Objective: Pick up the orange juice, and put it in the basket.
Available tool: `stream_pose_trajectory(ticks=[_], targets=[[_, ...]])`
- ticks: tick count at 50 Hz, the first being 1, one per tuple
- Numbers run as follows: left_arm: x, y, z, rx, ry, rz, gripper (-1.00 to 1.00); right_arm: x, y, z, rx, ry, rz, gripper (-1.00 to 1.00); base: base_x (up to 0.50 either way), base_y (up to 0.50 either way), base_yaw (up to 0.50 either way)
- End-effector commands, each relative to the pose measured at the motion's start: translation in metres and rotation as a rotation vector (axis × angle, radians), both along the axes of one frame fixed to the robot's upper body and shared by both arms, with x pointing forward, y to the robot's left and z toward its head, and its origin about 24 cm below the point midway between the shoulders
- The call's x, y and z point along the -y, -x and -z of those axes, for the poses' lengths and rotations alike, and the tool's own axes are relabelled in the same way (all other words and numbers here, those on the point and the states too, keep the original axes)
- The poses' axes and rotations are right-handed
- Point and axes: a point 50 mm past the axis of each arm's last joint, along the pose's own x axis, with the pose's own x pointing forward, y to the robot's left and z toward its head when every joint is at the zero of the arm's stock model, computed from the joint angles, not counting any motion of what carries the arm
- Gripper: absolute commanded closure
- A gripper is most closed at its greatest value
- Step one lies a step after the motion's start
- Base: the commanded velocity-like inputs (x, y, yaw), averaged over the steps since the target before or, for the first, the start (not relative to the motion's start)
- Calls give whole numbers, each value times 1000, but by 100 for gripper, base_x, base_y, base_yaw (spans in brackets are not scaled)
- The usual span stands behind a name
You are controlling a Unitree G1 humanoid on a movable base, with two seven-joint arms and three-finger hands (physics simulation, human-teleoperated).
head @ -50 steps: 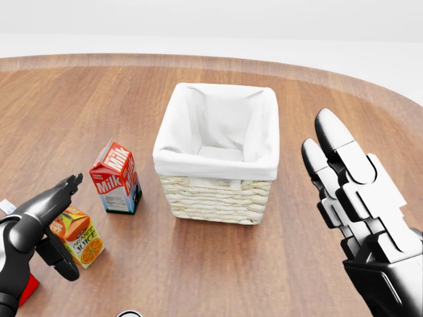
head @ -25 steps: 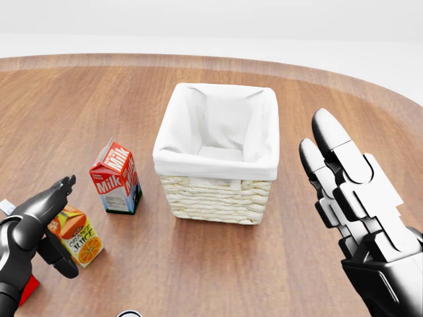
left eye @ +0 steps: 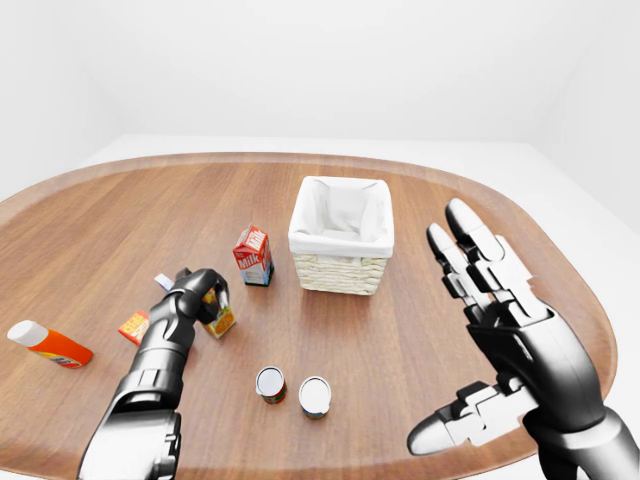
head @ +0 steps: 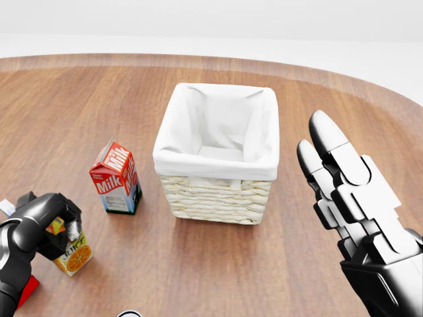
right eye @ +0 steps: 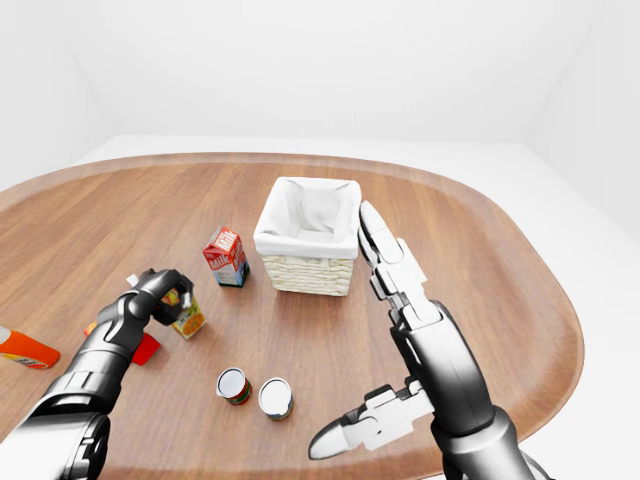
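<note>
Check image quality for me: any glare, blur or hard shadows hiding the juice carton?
Head view: sharp, even lighting, soft shadows; the left hand covers the top of the orange juice. Left-eye view: wide-angle, the table rim bows; no glare. Right-eye view: the right hand looms large.

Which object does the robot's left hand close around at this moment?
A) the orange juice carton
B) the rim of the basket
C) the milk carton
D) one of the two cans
A: in the head view the left hand has its fingers wrapped over the top of the orange juice carton, while the milk carton stands apart, untouched, beside the basket.
</note>
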Motion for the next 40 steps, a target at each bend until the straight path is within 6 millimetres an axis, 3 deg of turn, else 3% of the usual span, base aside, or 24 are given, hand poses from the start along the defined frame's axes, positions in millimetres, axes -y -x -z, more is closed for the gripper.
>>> stream_pose_trajectory(ticks=[1,12,21,29,40], targets=[[-2,3,4,-8,-13,-4,100,0,1,0,0,5,-7,-100,0,0,0],[-2,1,2,10,-12,-9,100,0,0,0,0,3,-4,-100,0,0,0],[7,-3,-12,69,42,22,100,0,0,0,2,5,-5,-100,0,0,0],[22,2,-17,96,167,75,100,0,0,0,1,1,-1,-100,0,0,0],[41,13,-39,129,194,210,100,1,0,-1,4,-1,4,-100,0,0,0]])
